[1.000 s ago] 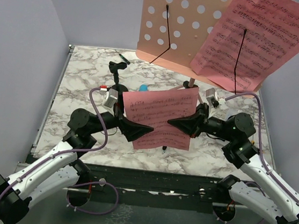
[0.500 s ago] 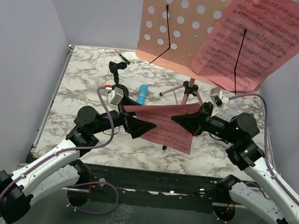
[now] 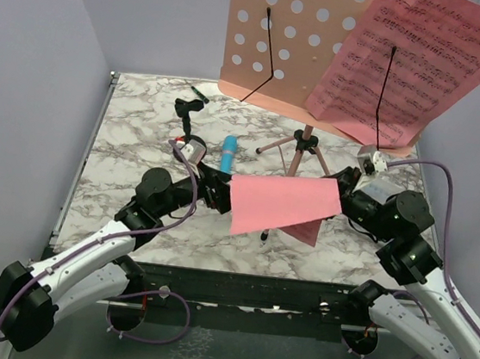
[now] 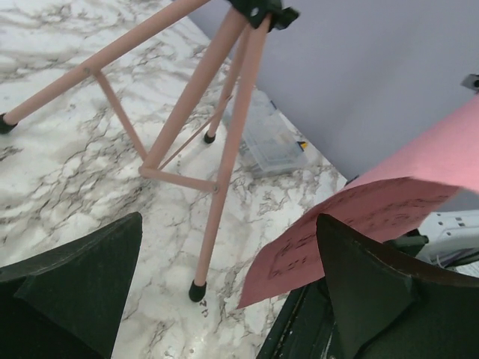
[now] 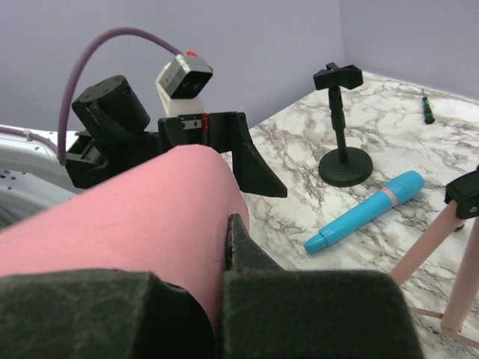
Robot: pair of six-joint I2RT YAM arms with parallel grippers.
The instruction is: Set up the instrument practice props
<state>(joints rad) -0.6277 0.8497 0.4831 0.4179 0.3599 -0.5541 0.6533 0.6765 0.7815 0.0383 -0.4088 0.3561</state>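
The salmon-pink music stand (image 3: 291, 38) stands at the back, its tripod legs (image 4: 224, 134) on the marble. One pink sheet-music page (image 3: 410, 60) rests on the right of its desk. My right gripper (image 3: 341, 204) (image 5: 224, 224) is shut on the second page (image 3: 281, 203) (image 5: 135, 217), which curls over, blank side up, above the table. My left gripper (image 3: 221, 196) (image 4: 228, 221) is open, with the page's left edge (image 4: 352, 217) beside its right finger. The light-blue stick (image 3: 227, 152) (image 5: 367, 212) lies on the table behind the left gripper.
A small black stand (image 3: 185, 113) (image 5: 343, 149) stands at the back left. A thin dark pen-like item (image 3: 199, 94) lies near the back edge. Grey walls close in both sides. A clear plastic piece (image 4: 269, 142) lies at the table's edge.
The held page has tipped from upright with the notes showing to curled over with the blank side up. The right gripper turned and drew right. The left gripper came closer to the page's left edge.
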